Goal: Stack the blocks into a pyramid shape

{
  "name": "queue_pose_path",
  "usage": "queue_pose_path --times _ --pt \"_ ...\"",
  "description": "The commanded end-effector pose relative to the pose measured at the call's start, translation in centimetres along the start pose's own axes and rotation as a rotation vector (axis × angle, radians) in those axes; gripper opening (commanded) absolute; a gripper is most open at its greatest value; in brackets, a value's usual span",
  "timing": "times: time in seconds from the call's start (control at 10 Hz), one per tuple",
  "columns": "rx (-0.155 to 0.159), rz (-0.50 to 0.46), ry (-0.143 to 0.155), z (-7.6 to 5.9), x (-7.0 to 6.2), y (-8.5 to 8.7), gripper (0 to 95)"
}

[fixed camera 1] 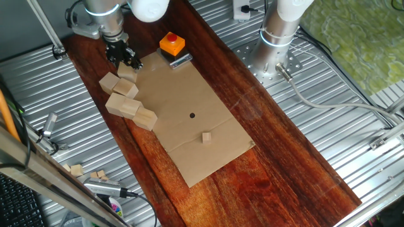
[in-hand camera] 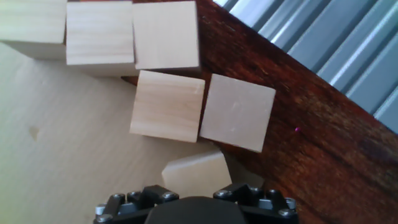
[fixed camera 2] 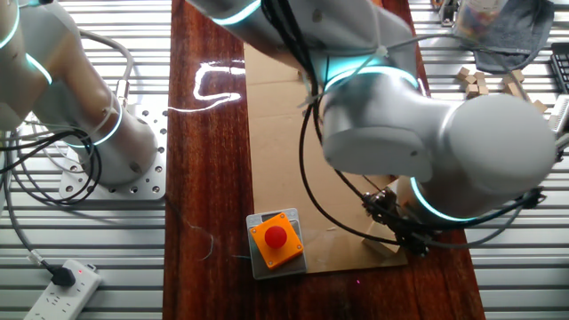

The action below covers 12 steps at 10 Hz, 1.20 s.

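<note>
Several pale wooden blocks lie flat in the hand view: a row of three (in-hand camera: 99,34) at the top and two (in-hand camera: 166,106) below them. A sixth block (in-hand camera: 196,174), slightly turned, sits under those two, right at my gripper (in-hand camera: 196,191). The gripper's body hides where its fingers meet this block. In one fixed view my gripper (fixed camera 1: 125,63) stands over that block (fixed camera 1: 128,73), with the fingers straddling it at the far end of the cluster (fixed camera 1: 123,106). In the other fixed view the gripper (fixed camera 2: 400,236) is low, at a block (fixed camera 2: 384,246).
An orange block with a red button (fixed camera 1: 172,44) stands to the right of the gripper. A tiny wooden cube (fixed camera 1: 206,137) lies on the cardboard sheet (fixed camera 1: 189,101). The second arm's base (fixed camera 1: 278,38) is at the back right. Small wooden pieces (fixed camera 1: 76,169) lie off the board.
</note>
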<state>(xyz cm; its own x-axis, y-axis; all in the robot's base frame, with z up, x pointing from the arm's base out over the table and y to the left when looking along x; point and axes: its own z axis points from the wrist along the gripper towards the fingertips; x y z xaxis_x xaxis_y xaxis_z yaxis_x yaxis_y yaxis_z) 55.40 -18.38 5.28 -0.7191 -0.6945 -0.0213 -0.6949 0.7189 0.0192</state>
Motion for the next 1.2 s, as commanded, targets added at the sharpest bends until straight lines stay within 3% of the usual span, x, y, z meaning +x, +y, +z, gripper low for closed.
queue_pose_path --times 0.1,0.2,0.3,0.7,0.9,1.2 --pt "0.010 -0.001 -0.005 0.1 -0.1 0.0 76.0" --pt "0.024 0.017 -0.015 0.1 -0.1 0.0 57.0" --pt "0.029 0.043 -0.019 0.1 -0.1 0.0 0.0" --pt "0.027 0.160 -0.014 -0.4 0.0 -0.2 0.0" --pt "0.048 0.176 0.027 -2.3 0.3 -0.6 0.0" --pt "0.049 0.243 0.043 -4.3 0.5 -0.5 0.0"
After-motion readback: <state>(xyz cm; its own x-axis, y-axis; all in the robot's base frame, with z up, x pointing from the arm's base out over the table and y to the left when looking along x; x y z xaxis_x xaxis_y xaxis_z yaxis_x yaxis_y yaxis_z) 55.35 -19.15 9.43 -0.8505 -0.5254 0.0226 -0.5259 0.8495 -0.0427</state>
